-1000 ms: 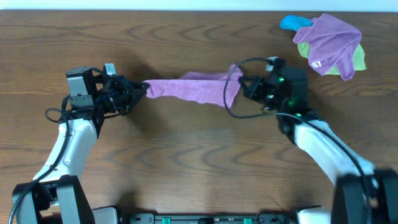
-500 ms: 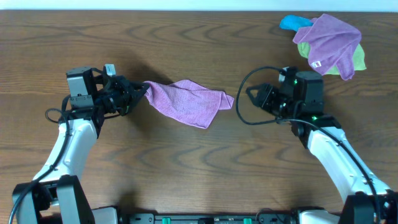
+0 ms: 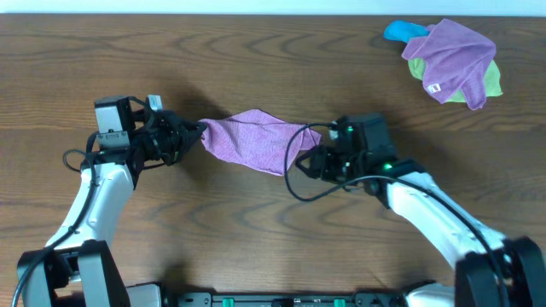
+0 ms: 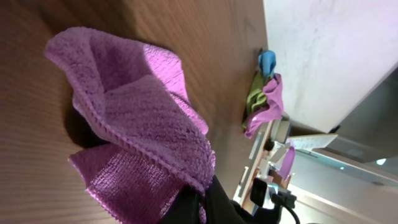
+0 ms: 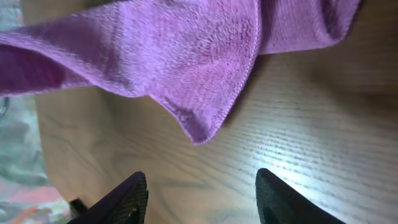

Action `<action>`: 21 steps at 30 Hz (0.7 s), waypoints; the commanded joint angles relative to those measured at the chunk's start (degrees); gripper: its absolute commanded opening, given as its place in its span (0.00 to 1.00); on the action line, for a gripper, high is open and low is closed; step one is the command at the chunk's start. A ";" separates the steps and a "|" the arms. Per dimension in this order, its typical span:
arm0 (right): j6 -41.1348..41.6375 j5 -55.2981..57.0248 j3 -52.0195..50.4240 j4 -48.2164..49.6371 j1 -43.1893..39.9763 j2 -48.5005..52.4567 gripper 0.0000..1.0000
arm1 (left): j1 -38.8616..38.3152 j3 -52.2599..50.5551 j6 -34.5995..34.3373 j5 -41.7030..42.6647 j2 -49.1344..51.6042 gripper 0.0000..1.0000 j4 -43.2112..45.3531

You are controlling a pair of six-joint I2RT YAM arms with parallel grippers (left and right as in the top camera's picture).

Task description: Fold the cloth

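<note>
The purple cloth (image 3: 254, 139) hangs crumpled over the wooden table (image 3: 256, 230) between the two arms. My left gripper (image 3: 196, 135) is shut on the cloth's left corner, and the left wrist view shows the cloth (image 4: 134, 118) bunched above that gripper (image 4: 202, 200). My right gripper (image 3: 309, 162) stands open just right of the cloth's drooping right corner, holding nothing. Seen from the right wrist, the cloth (image 5: 180, 56) hangs a pointed corner ahead of the open right gripper (image 5: 202, 186), whose fingers (image 5: 118, 199) are spread apart over bare wood.
A pile of cloths (image 3: 452, 60), purple over green, sits at the table's far right corner with a blue cloth (image 3: 401, 31) beside it. The same pile (image 4: 264, 99) appears in the left wrist view. A black cable (image 3: 299, 183) loops by the right wrist.
The right gripper opened and let go of the cloth's right end, pulled away to the right, then came back left to the cloth. The cloth slackened from a stretched band into a loose drape.
</note>
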 commanded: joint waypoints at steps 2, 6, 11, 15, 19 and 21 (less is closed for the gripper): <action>1.75 1.64 -0.42 2.19 0.72 5.40 0.55 | -0.24 0.90 2.14 -1.01 -0.22 0.06 -1.03; 2.99 0.55 -0.42 6.80 0.72 10.49 0.54 | -0.24 0.90 2.14 -0.98 -0.22 0.06 -1.49; 5.16 -1.49 -0.39 11.72 0.74 14.78 0.52 | -0.24 0.90 2.14 -0.98 -0.22 0.06 -1.62; 6.82 -1.81 -0.39 14.82 1.07 16.76 0.52 | -0.24 0.90 2.14 -1.01 -0.24 0.06 -1.62; 8.79 -1.79 -0.39 17.62 2.54 18.23 0.52 | -0.24 0.90 2.14 -1.01 -0.22 0.06 -1.60; 9.70 -1.73 -0.39 19.17 3.91 19.06 0.51 | -0.24 0.90 2.12 -1.05 -0.22 0.05 -1.62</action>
